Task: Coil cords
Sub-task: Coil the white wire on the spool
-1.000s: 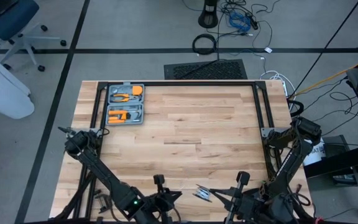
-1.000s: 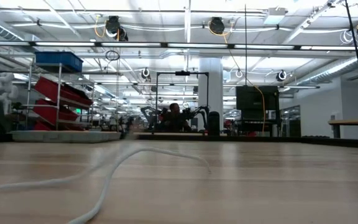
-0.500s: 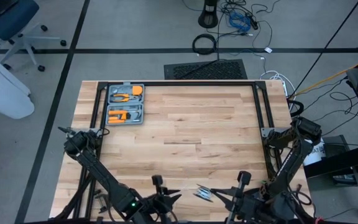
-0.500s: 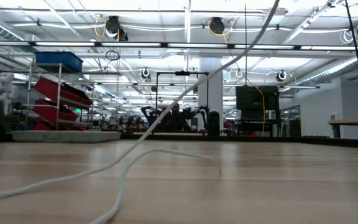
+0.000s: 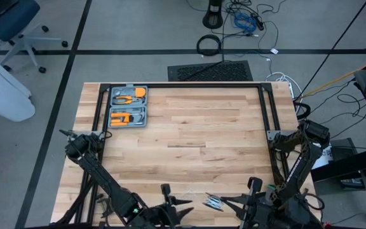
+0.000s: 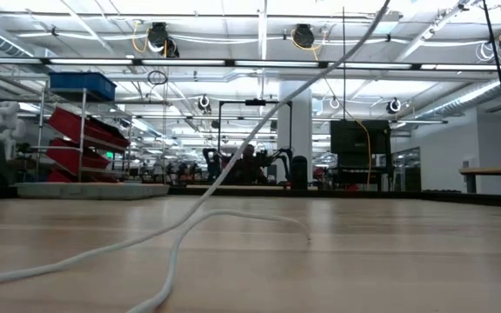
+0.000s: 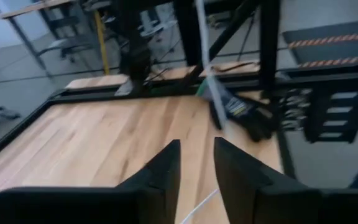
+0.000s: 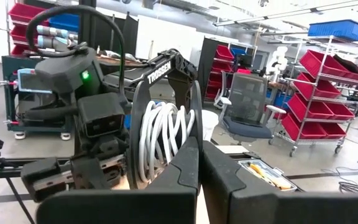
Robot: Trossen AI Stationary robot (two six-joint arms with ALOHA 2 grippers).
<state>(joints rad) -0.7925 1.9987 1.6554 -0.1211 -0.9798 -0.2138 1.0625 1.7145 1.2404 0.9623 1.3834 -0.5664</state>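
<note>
Several loops of white cord [image 8: 161,140] hang coiled on a black reel held by the nearly closed right gripper [image 8: 199,163]. The cord looks light and limp, and is best grasped at the taut strand [image 6: 259,130].

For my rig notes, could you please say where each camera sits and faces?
High view: overhead, straight down on the table; left arm and right arm show.
Low view: table-top height, level across the white cord; no arm.
Left wrist view: past the open left gripper, across the table.
Right wrist view: past the shut right gripper, toward the left arm.
Shared: high and right wrist views show the grey tool case.
</note>
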